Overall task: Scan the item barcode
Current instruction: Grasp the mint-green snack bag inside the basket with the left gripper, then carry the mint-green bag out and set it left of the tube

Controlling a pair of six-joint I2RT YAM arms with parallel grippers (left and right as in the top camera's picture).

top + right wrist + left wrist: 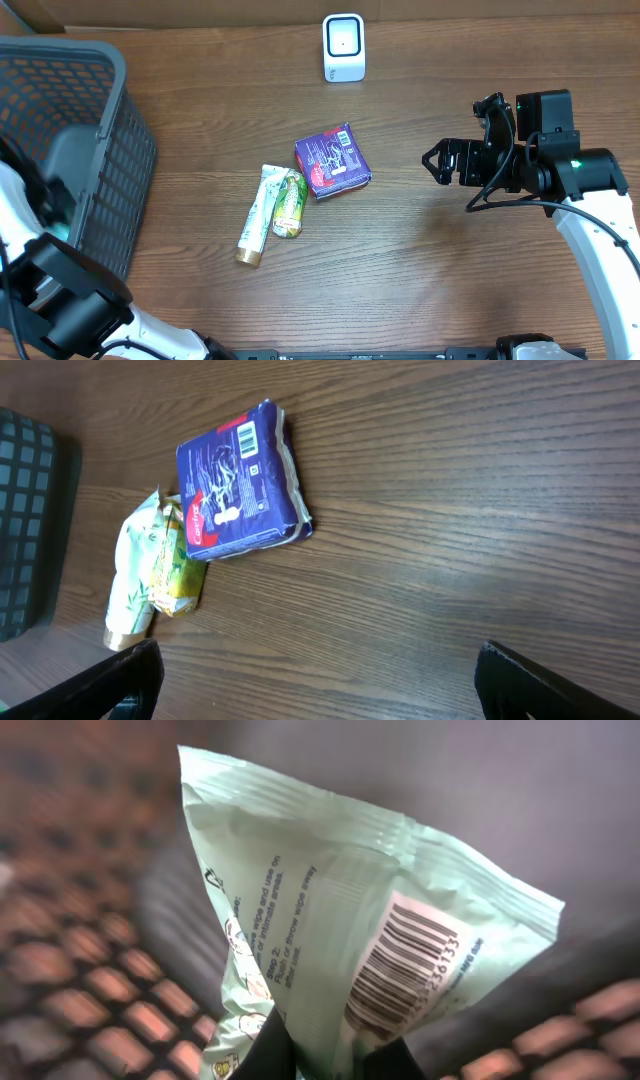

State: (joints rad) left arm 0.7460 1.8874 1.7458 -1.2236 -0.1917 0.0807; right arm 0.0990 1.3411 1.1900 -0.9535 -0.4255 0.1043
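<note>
Left gripper has its jaws clamped on the bottom of a pale green packet down in the grey basket. The barcode is showing but the print's blurry. From overhead the grip's hidden. Right gripper hangs over the surface, jaws wide apart.

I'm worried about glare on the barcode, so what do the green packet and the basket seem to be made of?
The green packet: likely thin plastic film, soft sheen; crimped sealed edge and creases show it. The basket: probably rigid moulded plastic, dark grey, dull; its wall is a regular lattice of holes.
</note>
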